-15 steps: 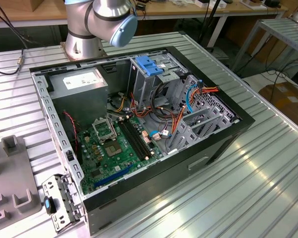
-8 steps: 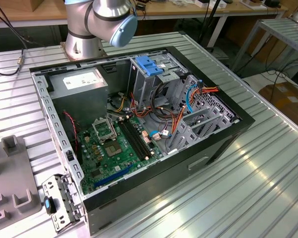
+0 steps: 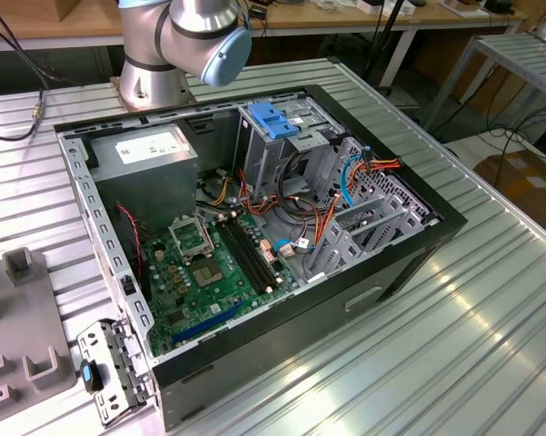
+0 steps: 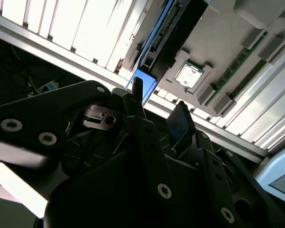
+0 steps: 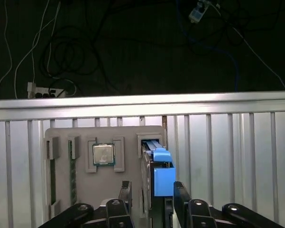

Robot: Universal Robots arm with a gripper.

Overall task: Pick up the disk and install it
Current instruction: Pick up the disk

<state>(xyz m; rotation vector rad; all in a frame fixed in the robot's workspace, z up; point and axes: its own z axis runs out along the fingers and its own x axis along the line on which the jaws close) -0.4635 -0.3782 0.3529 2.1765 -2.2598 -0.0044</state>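
The disk [image 5: 162, 178] stands on edge in a slot of a grey fixture [image 5: 128, 142], its bright blue rail and end tab facing the first wrist view. In the second wrist view its dark body [image 4: 180, 28] and blue rail run away from the fingers. My gripper [image 5: 152, 189] is open, with one dark finger on each side of the disk's near end. There is a gap between one finger [image 5: 125, 190] and the disk, and the other finger [image 5: 180, 191] sits close beside the blue tab. The gripper [image 4: 159, 95] holds nothing.
The fixture also carries a processor chip [image 5: 103, 154] and memory sticks [image 5: 73, 175]. It rests on a ribbed metal table [image 5: 227, 156] near the table's edge. In the exterior view an open computer case [image 3: 254, 227] with a light-blue latch plate [image 3: 274, 120] lies beside the arm's base [image 3: 177, 45].
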